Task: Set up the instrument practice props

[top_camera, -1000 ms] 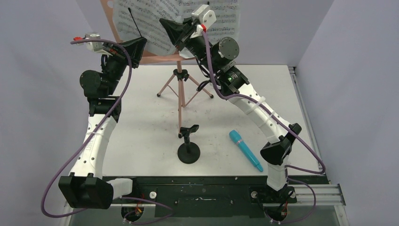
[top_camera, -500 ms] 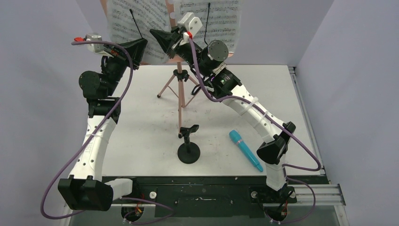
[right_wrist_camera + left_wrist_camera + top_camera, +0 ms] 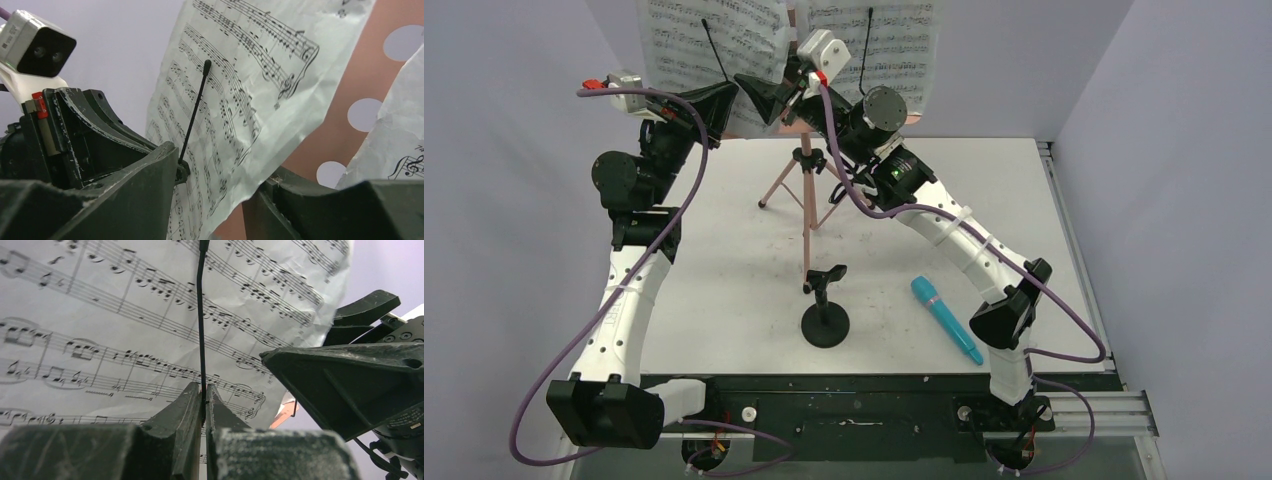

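- Music stand (image 3: 808, 190) upright at the table's (image 3: 724, 290) far edge: pink pole vertical, tripod legs splayed, perforated desk (image 3: 350, 95) facing the arms.
- Left page (image 3: 240, 90) and right page (image 3: 874, 40) sit side by side on it.
- Left gripper (image 3: 204, 396) pinched on a thin black wire (image 3: 201, 315) crossing the left page.
- Right gripper (image 3: 220, 172) spread apart around that page's right edge.
- Nearer, on open tabletop: black mic stand (image 3: 824, 315), teal microphone (image 3: 946, 318) lying diagonally.

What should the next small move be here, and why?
Probably the left gripper lets the holder wire it pinches settle against the left page, pinning it. The right gripper is open around that page's edge, so nothing grips the sheet.
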`<move>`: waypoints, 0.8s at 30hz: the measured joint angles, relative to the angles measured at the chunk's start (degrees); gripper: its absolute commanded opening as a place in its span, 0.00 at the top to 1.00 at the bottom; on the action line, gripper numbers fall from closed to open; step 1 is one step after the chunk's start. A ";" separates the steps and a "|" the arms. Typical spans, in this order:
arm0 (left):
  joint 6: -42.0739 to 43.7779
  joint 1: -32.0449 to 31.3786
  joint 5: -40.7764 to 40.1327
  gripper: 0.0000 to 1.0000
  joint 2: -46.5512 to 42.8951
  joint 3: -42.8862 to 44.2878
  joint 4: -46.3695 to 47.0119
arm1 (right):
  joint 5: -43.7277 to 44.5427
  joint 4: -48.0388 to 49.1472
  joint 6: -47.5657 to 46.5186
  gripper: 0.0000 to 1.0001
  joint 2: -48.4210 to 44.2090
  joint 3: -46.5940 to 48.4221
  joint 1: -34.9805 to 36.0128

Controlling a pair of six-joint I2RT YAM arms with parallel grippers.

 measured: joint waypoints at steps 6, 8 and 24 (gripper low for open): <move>0.02 0.00 0.00 1.00 0.00 0.00 0.00 | 1.73 -0.22 -0.90 0.53 -0.50 -1.31 0.02; 0.02 0.00 0.00 1.00 0.00 0.00 0.00 | 2.36 -0.35 -1.40 0.54 -0.98 -1.73 0.02; 0.09 -0.02 0.00 1.00 0.00 -0.02 0.00 | 3.32 0.55 -1.90 0.56 -1.75 -1.77 0.02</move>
